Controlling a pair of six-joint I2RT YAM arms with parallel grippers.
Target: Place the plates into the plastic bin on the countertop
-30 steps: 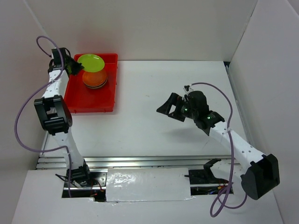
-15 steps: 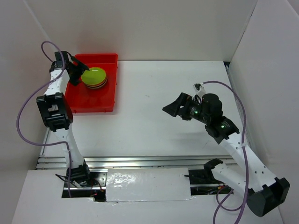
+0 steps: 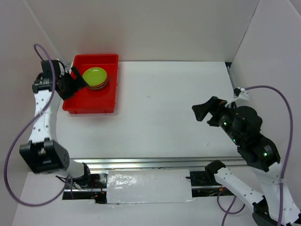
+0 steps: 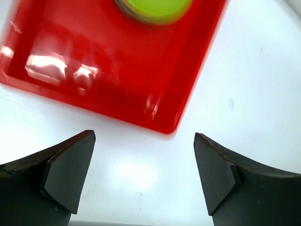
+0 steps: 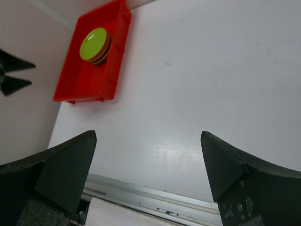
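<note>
The red plastic bin (image 3: 89, 101) stands at the back left of the white countertop (image 3: 164, 103). In it is a stack of plates (image 3: 95, 77) with a lime green one on top; the lower ones show only as orange and dark edges. My left gripper (image 3: 77, 81) hovers at the bin's left rim beside the stack, open and holding nothing. Its wrist view has the bin (image 4: 94, 61), the green plate (image 4: 155, 7) and the open gripper (image 4: 144, 141). My right gripper (image 3: 206, 109) hangs open and holding nothing over the right of the countertop, far from the bin (image 5: 89, 80) and plates (image 5: 92, 43).
White walls close in the countertop at the back, left and right. A metal rail (image 3: 141, 162) runs along the near edge. Purple cables loop off both arms.
The left gripper has let the lime green plate down onto the stack, opened, and drawn up and toward the near edge. The right arm has pulled back to the right, still open.
</note>
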